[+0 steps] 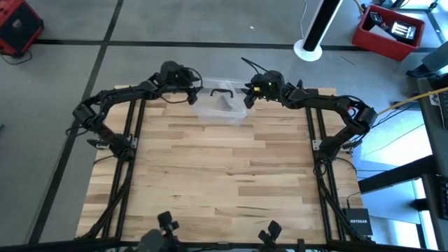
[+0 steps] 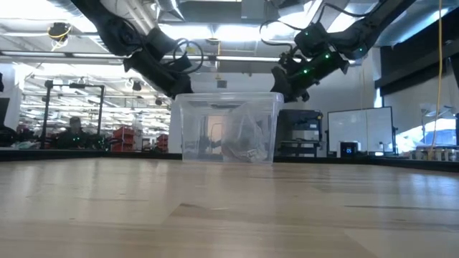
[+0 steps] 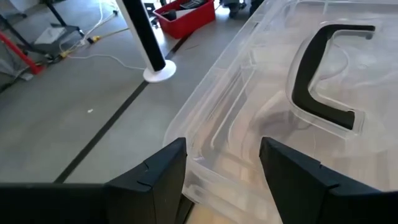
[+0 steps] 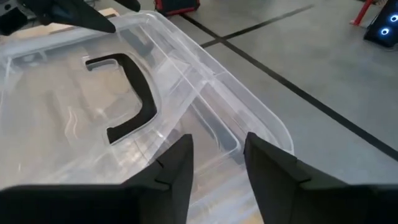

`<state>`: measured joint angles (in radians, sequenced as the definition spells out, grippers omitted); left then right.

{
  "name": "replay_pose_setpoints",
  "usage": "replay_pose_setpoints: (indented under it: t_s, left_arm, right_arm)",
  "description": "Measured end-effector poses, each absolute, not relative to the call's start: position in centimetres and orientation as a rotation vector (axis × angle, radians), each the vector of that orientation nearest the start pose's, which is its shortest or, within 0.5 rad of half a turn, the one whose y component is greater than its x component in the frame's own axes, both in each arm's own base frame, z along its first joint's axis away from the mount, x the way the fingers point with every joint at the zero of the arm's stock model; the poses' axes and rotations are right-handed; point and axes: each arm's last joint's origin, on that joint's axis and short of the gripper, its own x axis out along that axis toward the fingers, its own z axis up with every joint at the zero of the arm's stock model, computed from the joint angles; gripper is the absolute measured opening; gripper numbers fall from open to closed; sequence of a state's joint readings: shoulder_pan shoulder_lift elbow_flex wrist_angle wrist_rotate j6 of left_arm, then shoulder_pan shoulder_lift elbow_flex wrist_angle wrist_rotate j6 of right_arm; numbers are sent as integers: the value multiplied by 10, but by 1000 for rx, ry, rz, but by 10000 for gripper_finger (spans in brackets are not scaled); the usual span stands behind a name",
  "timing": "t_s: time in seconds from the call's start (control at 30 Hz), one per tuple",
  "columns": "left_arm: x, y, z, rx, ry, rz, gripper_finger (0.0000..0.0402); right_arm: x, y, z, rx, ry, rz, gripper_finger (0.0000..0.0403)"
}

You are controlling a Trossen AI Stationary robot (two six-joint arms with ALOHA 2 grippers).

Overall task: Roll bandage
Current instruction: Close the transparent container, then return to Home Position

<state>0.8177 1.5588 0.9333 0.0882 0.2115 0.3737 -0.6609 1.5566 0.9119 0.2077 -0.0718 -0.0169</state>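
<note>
I've got both hands parked at the clear box point(image 1: 222, 106) on the far edge of the worktop point(image 1: 224, 182), one at each short end: left hand point(image 1: 192, 94) at its left end, right hand point(image 1: 246, 96) at its right end. Left hand point(image 3: 221, 168) is half open with the box's rim and end wall between its fingers, gripping nothing. Right hand point(image 4: 217, 163) is partly open, fingers straddling the lid's edge at its end, also holding nothing. Lid point(image 4: 74, 93) with the dark handle point(image 4: 127, 93) looks seated, so my read is the step is getting the box open. To do it well I'd work the two ends evenly, catch the lid's lip and not the box wall, and lift straight up so the light box doesn't skid off the back edge or tip. One hand may need to pin the base while the other frees the lid. Contents: from the low view I see a crinkled clear bag point(image 2: 244, 140) slumped inside with small dark bits at its bottom. I can't make out the bandage anywhere; my guess is it's in that bag, but nothing brown shows through. Rest of the worktop carries nothing I need.
</note>
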Motion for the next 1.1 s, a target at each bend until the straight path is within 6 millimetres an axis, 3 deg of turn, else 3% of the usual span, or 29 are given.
replay_pose_setpoints:
  t_s: [0.33,0.73,0.97,1.1]
  left_arm:
    - [231,236,227,60,559,487,200]
    - [227,219,257,127,473,481,200]
    - [221,201,285,176,392,470,200]
    - [223,187,283,150,445,396,200]
  right_arm:
    - [263,-203,224,147,482,-595,141]
    - [261,-197,260,185,416,-565,142]
    - [257,-192,290,174,355,-505,190]
    - [254,-183,299,217,363,-329,221]
